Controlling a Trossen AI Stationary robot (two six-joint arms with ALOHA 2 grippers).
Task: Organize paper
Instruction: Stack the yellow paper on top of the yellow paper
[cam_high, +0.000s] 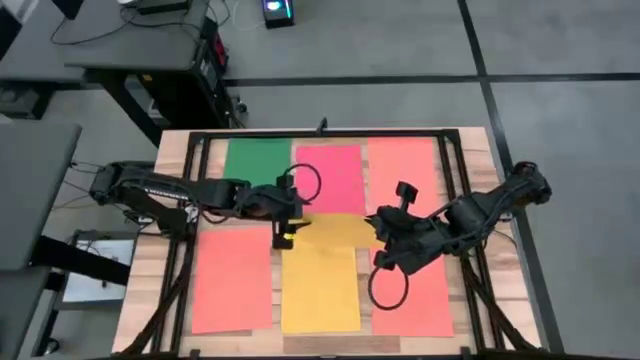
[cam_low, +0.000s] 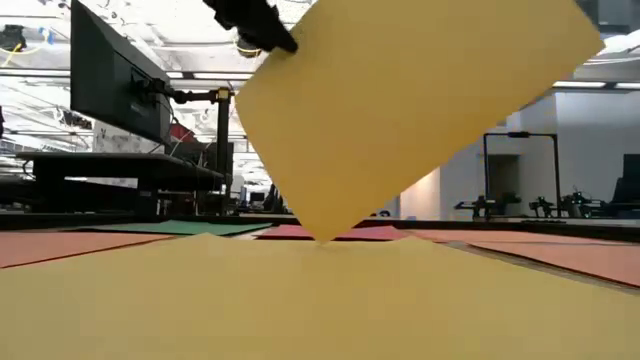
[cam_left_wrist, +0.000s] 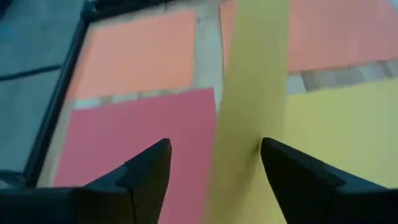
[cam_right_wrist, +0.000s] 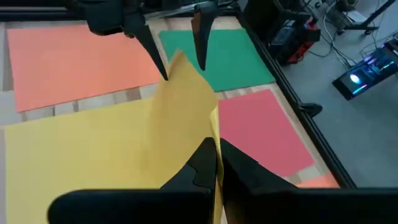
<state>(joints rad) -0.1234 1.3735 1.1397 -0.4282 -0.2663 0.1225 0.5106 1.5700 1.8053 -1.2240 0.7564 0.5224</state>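
Fingers of the right gripper (cam_right_wrist: 214, 163) are pinched shut on one edge of a lifted yellow sheet (cam_right_wrist: 183, 99). That sheet stands almost upright over the flat yellow sheet (cam_high: 320, 290), which lies at the desk's near edge; one low corner touches it.

Just beyond, the left gripper (cam_high: 284, 232) has its fingers parted around the lifted sheet's far corner, not clamped.

Around the flat yellow sheet lie the rest: a salmon sheet (cam_high: 232, 277) on each side of it, and farther off a green sheet (cam_high: 257, 162), a pink-red sheet (cam_high: 330, 175) and an orange sheet (cam_high: 403, 165).

Likely risks: the thin sheet may fold, crease or slip from the single grip, and the dragging corner could shove the flat sheet out of line on the desk (cam_high: 175, 160).
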